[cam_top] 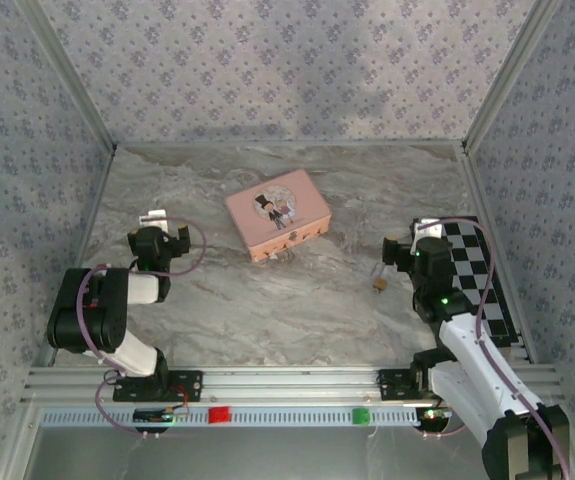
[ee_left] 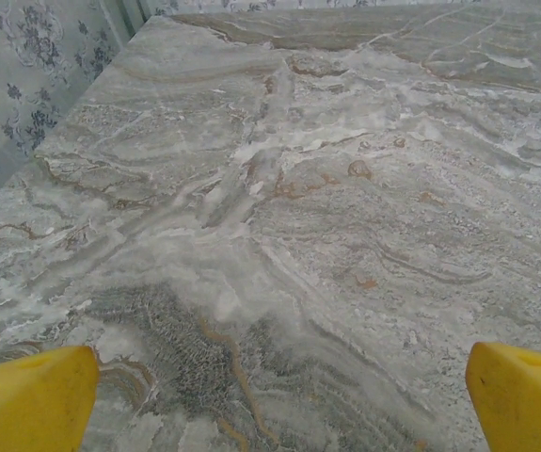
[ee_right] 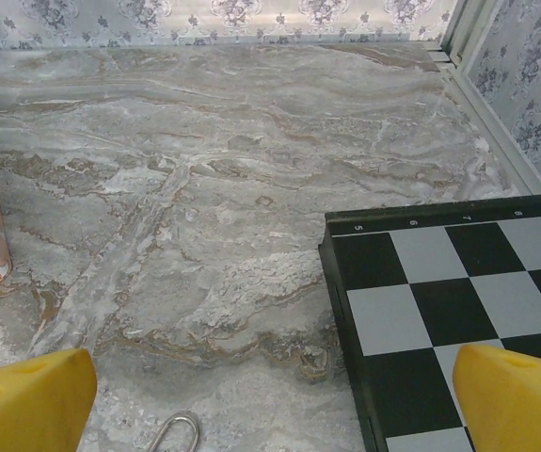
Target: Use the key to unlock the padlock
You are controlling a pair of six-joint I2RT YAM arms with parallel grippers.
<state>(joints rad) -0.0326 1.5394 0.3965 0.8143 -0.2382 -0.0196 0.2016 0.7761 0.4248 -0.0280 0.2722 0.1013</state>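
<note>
Top external view: padlock (cam_top: 379,285) lies loose at 4 o'clock of the tin (cam_top: 277,215), near the right gripper (ee_right: 275,400), at its 7 o'clock. We see both it and the left gripper (ee_left: 279,400) spread wide and empty, presumably poised for pickup. The key is too small to single out.

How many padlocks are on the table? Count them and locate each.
1. The brass padlock lies on the marble beside the right gripper, left of the chessboard; the arms could hide another.
</note>
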